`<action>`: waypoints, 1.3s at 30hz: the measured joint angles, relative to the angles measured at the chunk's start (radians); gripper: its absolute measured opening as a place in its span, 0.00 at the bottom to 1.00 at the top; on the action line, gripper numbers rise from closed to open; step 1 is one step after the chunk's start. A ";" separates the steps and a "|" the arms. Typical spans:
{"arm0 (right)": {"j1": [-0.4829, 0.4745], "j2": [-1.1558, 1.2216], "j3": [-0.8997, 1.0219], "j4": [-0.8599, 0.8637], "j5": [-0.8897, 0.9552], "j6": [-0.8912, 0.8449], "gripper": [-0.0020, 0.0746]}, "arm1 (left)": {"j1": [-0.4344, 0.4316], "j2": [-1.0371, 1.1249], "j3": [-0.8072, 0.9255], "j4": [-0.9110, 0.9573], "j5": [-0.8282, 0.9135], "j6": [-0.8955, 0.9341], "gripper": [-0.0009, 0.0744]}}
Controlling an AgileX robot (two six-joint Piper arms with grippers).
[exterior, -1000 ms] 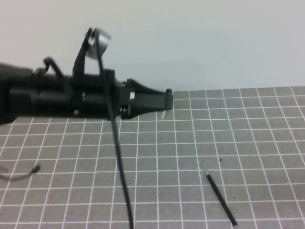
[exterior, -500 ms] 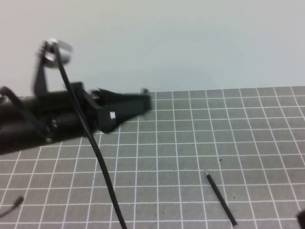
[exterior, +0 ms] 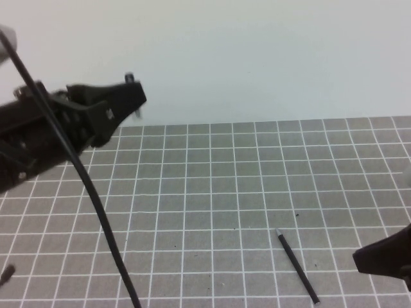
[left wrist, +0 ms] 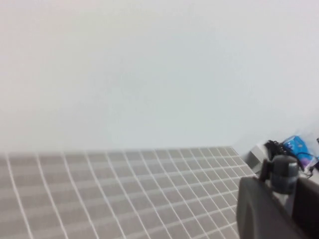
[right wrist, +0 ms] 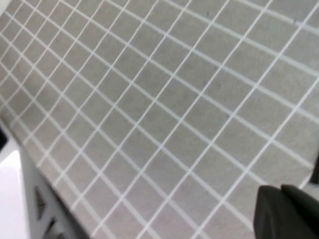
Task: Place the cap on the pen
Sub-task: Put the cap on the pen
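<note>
The pen (exterior: 297, 267) is a thin black stick lying diagonally on the grid mat (exterior: 212, 192) at the front right, with its pale tip (exterior: 278, 231) pointing away from me. My left gripper (exterior: 131, 96) is raised at the far left, over the mat's back edge. It is shut on a short dark cap (left wrist: 285, 174), which stands up between its fingers (left wrist: 259, 211). My right gripper (exterior: 359, 258) comes in at the lower right edge, to the right of the pen and apart from it. Its fingertips (right wrist: 279, 209) are together and empty above the mat.
A black cable (exterior: 96, 205) hangs from the left arm and crosses the left half of the mat. A plain pale wall (exterior: 257, 58) rises behind the mat. In the left wrist view, clutter (left wrist: 299, 149) lies beyond the mat's far corner.
My left arm has swung left and upward, carrying its cable along. My right gripper has entered at the lower right. The pen has not moved.
</note>
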State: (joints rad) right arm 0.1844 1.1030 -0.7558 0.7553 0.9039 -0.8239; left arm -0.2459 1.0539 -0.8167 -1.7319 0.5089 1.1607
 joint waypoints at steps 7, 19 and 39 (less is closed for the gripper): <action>0.077 0.062 -0.070 -0.165 -0.048 0.110 0.02 | 0.000 0.002 0.049 -0.004 -0.126 -0.275 0.11; 0.329 0.326 -0.200 -0.557 -0.106 0.586 0.02 | 0.000 0.002 0.050 -0.004 -0.138 -0.243 0.11; 0.331 0.579 -0.201 -0.598 -0.330 0.590 0.33 | 0.000 0.002 0.050 -0.009 -0.274 -0.399 0.11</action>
State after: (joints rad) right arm 0.5158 1.6817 -0.9573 0.1574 0.5734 -0.2339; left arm -0.2459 1.0562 -0.7668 -1.7405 0.2350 0.7615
